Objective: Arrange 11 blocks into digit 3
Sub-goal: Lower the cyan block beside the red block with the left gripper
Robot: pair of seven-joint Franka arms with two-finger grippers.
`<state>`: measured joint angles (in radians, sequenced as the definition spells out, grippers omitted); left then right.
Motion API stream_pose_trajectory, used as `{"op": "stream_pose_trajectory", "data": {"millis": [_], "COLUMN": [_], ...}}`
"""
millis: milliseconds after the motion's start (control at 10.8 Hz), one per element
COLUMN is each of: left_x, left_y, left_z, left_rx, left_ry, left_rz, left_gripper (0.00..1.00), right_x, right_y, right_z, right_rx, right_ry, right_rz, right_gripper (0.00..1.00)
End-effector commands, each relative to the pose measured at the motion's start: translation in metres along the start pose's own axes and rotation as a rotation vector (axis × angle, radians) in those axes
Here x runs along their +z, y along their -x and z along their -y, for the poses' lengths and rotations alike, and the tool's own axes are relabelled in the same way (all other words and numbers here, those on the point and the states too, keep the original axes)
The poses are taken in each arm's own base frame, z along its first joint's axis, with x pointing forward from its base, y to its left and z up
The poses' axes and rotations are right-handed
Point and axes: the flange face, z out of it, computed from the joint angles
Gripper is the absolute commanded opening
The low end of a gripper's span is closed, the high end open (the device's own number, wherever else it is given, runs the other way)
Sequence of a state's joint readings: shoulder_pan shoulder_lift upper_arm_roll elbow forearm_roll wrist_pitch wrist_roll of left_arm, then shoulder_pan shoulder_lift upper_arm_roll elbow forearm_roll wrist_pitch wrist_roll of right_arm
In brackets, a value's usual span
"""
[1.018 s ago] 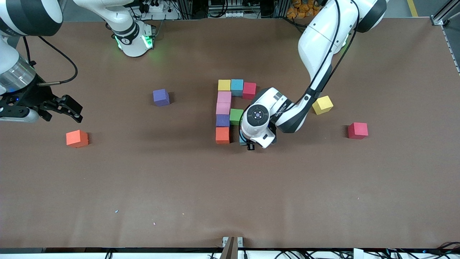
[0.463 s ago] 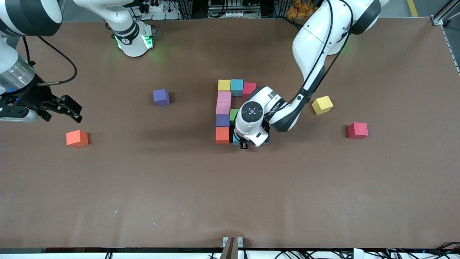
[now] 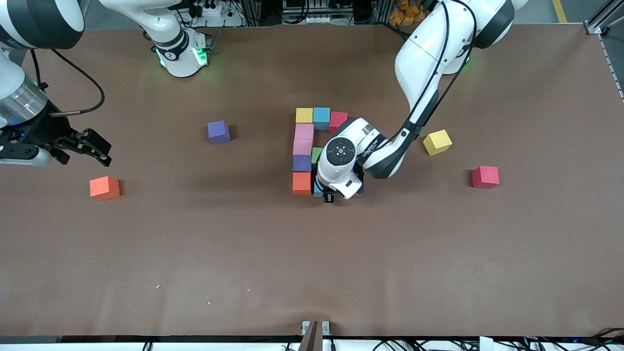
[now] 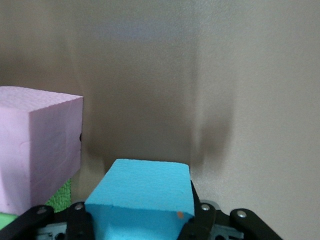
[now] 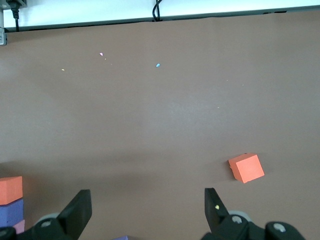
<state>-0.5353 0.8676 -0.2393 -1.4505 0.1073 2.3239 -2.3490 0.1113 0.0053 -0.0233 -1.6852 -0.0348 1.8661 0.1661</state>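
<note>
Brown tabletop [image 3: 253, 243] fills the front view, where my left wrist covers most of the light blue block [image 3: 318, 189] I carry; only a sliver shows beside the orange block [image 3: 302, 183]. The unfinished digit 3 [image 3: 307, 146] sits mid-table: yellow, light blue and red cubes in a row, then two pink, a purple and the orange running toward the camera, with a green block [image 3: 317, 155] half hidden under my wrist. Loose cubes lie apart: purple, orange, yellow, red. My right gripper [image 3: 92, 146] waits over the right arm's end of the tabletop.

From the left wrist, my left gripper [image 4: 142, 220] has its jaws clenched on the light blue block, its lower part cut off; a pink block [image 4: 37, 150] stands near it.

From the right wrist, my jaws stand released, with the loose orange block [image 5: 246, 168] lying apart.
</note>
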Motion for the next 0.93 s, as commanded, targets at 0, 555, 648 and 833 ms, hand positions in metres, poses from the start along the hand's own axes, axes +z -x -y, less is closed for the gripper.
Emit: {"op": "stream_pose_trajectory", "data": {"millis": [0, 555, 648, 833], "left_x": [0.0007, 0.0053, 0.0041, 0.005], "left_y": [0.006, 0.009, 0.0093, 0.0145], "left_z": [-0.0023, 0.0005, 0.0003, 0.005], "left_rx": [0.02, 0.025, 0.025, 0.035], "left_ry": [0.027, 0.026, 0.029, 0.031], "left_rz": [-0.002, 0.001, 0.002, 0.0], "left_gripper": [0.11, 0.15, 0.37, 1.0], "right_x": [-0.0031, -0.0031, -0.0031, -0.0031], "right_y": [-0.0049, -0.0049, -0.0049, -0.0049], "right_z": [-0.0025, -0.0025, -0.0025, -0.0025], "right_rx": [-0.001, -0.001, 0.0, 0.0], "right_ry": [-0.009, -0.009, -0.009, -0.009], "right_rz": [-0.001, -0.001, -0.001, -0.001], "right_gripper": [1.0, 1.0, 1.0, 1.0]}}
